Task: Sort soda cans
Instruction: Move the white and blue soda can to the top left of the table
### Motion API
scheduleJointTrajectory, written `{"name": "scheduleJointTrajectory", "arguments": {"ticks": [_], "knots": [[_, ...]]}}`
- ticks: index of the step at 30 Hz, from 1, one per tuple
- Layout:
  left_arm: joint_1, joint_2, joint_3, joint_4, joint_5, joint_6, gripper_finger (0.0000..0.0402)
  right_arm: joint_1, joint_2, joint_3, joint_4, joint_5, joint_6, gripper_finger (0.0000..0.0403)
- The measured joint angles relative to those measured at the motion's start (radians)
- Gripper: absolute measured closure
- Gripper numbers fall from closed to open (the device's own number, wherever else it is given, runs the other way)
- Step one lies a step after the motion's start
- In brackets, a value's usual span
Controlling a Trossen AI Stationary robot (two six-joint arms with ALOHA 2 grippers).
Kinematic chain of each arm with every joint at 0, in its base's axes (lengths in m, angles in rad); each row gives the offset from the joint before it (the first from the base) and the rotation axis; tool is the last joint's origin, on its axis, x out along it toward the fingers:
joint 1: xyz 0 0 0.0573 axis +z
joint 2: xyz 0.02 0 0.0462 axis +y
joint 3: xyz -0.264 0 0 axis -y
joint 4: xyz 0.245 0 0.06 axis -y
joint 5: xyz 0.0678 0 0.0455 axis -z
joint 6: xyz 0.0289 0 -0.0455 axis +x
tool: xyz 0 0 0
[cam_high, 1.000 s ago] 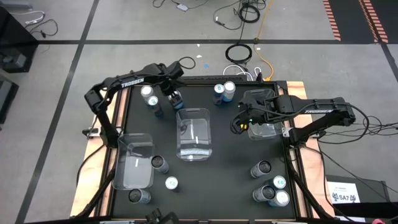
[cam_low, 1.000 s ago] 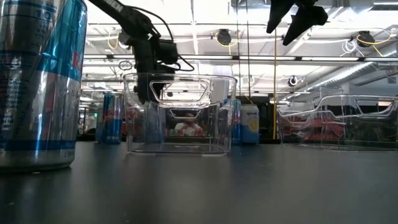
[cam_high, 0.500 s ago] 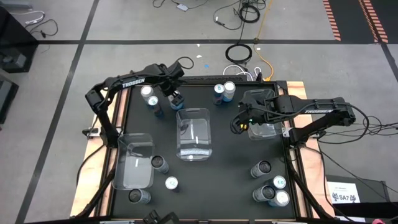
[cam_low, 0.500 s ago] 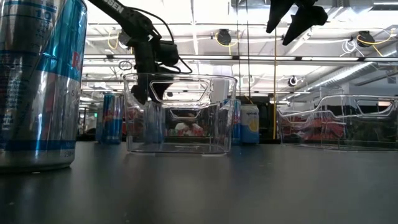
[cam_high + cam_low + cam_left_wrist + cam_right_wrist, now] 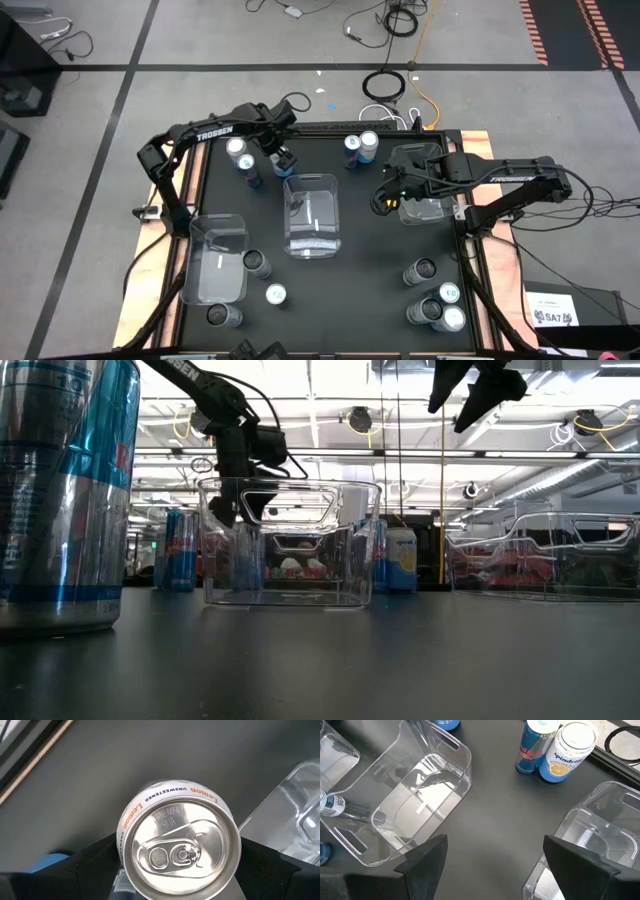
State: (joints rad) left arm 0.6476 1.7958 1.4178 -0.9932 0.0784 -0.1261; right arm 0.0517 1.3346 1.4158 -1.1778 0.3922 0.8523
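While a blue-and-silver can (image 5: pixel 60 490) stands closest to the low camera, the near edge of the black table (image 5: pixel 360 300) carries 2 groups of soda cans: 3 at the left (image 5: pixel 258 263), beside the left clear bin (image 5: pixel 215 258), and 4 at the right (image 5: pixel 437 305).

Farther in, the middle clear bin (image 5: pixel 312 213) sits at the table's centre. The right gripper (image 5: pixel 385 200) hangs raised between it and the right clear bin (image 5: pixel 425 195). Its jaws are spread wide with nothing between them.

At the far end of the middle bin, the left gripper (image 5: pixel 283 158) is lowered around a white lemon can (image 5: pixel 177 850). That can stands upright with its silver top facing the wrist camera, a dark finger on either side. Whether these jaws pinch the can or merely flank it, I cannot tell.

Just left of it stand 2 more cans (image 5: pixel 240 155). Another pair, 1 blue and 1 orange-printed (image 5: pixel 572 750), stands at the far edge.
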Motion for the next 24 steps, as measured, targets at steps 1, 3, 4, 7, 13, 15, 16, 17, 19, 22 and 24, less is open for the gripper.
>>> {"name": "scheduleJointTrajectory", "arguments": {"ticks": [1,3,4,7,13,15,16,17,19,22,24], "knots": [[0.0,0.0,0.0,-0.001,0.0,0.0,0.0053,0.0,0.0,0.0,0.0,0.0,0.0,0.008],[0.0,0.0,0.0,-0.004,0.0,0.0,0.0051,0.001,0.0,0.0,0.0,0.0,0.0,0.008],[0.0,0.0,0.0,-0.012,0.001,0.0,0.0046,0.001,0.0,0.0,0.0,0.0,0.0,0.008],[0.0,0.0,0.0,-0.02,0.001,0.0,0.0023,0.001,0.0,0.0,0.0,0.0,0.0,0.008],[0.0,0.0,0.0,-0.02,-0.008,0.011,0.0012,0.001,0.0,0.0,0.0,-0.001,0.003,0.008],[0.0,0.0,0.0,-0.025,-0.026,0.01,0.0014,0.001,0.0,0.0,0.0,-0.001,0.009,0.008],[0.0,0.0,0.0,-0.035,-0.026,0.003,0.0014,0.001,0.0,0.0,0.0,-0.001,0.009,0.008],[0.0,-0.003,0.002,-0.051,-0.026,0.003,0.0015,0.001,0.0,0.0,0.0,-0.001,0.009,0.008],[0.0,-0.013,0.012,-0.077,-0.027,0.009,0.0015,0.001,0.0,0.0,0.0,-0.002,0.009,0.008],[0.0,-0.043,0.032,-0.099,-0.028,0.01,0.0015,0.001,0.0,0.0,0.0,-0.002,0.009,0.008],[0.0,-0.072,0.042,-0.101,-0.03,0.007,0.0015,0.001,0.0,0.0,0.0,-0.002,0.008,0.008]]}}
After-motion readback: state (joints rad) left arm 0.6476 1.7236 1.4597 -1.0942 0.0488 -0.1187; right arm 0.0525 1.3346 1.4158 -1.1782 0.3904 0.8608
